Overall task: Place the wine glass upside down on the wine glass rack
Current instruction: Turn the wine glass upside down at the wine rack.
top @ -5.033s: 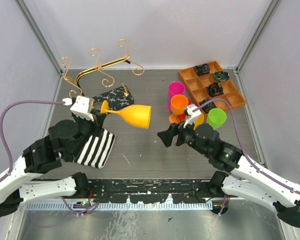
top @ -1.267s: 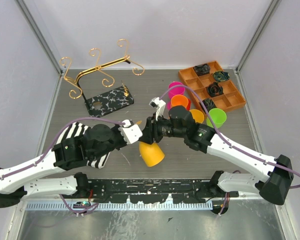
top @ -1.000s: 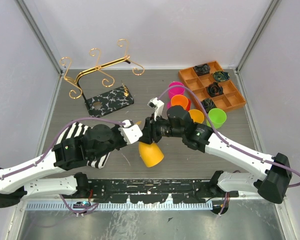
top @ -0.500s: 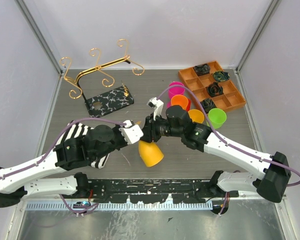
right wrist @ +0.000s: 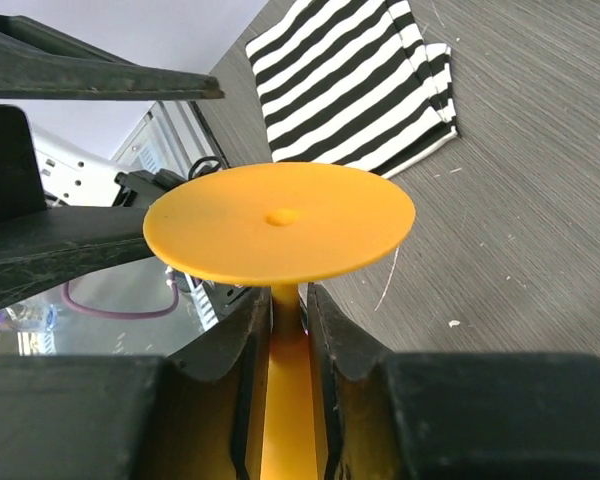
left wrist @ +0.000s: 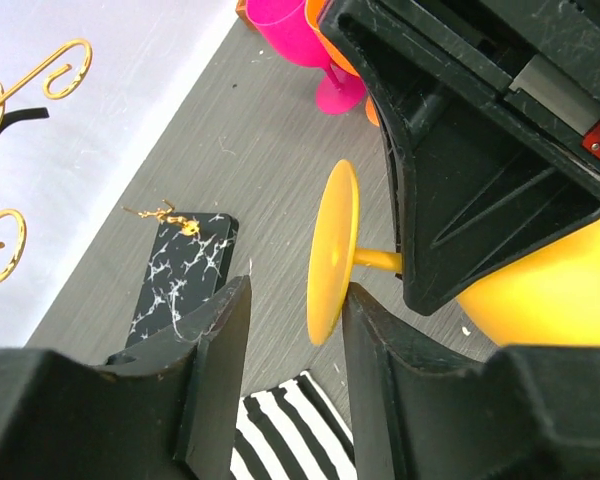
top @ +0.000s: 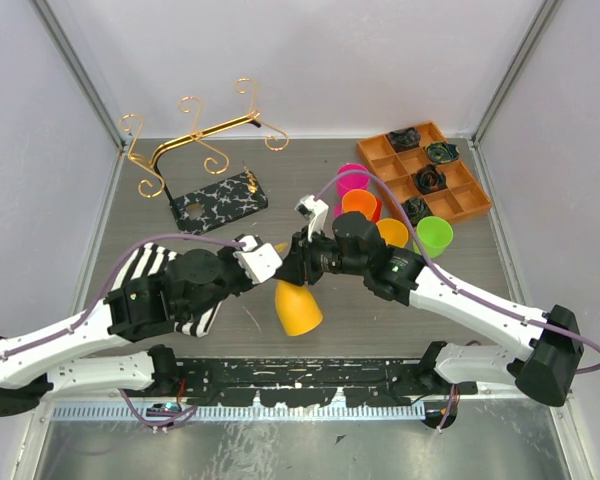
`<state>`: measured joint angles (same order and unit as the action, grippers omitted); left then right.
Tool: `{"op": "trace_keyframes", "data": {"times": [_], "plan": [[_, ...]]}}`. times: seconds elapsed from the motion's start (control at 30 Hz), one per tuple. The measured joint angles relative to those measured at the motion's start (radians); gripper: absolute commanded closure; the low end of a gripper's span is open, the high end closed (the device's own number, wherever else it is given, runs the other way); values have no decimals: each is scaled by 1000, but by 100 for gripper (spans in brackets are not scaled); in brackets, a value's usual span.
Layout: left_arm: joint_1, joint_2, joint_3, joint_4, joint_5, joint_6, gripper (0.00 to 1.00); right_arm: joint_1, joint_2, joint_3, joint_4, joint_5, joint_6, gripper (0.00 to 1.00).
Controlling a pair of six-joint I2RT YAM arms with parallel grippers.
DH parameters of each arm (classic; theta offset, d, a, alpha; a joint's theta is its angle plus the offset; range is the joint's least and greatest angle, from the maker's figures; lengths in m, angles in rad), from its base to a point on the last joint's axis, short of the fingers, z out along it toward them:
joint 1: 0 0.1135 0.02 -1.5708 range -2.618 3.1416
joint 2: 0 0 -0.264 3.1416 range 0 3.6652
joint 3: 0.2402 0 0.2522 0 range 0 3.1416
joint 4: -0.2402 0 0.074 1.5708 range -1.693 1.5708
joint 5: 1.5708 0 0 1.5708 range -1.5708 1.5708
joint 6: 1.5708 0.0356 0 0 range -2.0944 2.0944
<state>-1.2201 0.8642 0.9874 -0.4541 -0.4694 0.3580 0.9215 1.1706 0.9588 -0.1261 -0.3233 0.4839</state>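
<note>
My right jaws are closed narrow on the stem of the orange wine glass, one finger pressed to each side just below the foot. My left jaws stand parted. The round foot sits edge-on in the gap between them, close to one finger, and they are not clamped on it.

The glass hangs tilted over the middle of the tabletop, foot toward the far left and bowl toward the near edge. The wine glass rack stands at the far left on its marbled base, well apart from the glass, with nothing hanging on it.

A black-and-white striped cloth lies near left under my left arm. Pink, orange and green glasses stand to the right, beside the orange compartment tray.
</note>
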Motion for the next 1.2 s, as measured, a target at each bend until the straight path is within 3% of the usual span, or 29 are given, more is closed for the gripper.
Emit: {"op": "trace_keyframes", "data": {"times": [0.47,0.67,0.7,0.77,1.2], "plan": [[9,-73,0,28,34,-18,38,0,-53,-35,-55,130,-5,99],[14,-79,0,30,26,-60,24,0,-68,-50,-61,115,-35,99],[14,-83,2,29,20,-77,18,0,-77,-59,-60,109,-42,99],[14,-90,14,29,11,-110,14,0,-97,-76,-58,101,-56,99],[14,-124,96,26,-80,-547,13,0,-314,-209,68,109,-253,99]]}}
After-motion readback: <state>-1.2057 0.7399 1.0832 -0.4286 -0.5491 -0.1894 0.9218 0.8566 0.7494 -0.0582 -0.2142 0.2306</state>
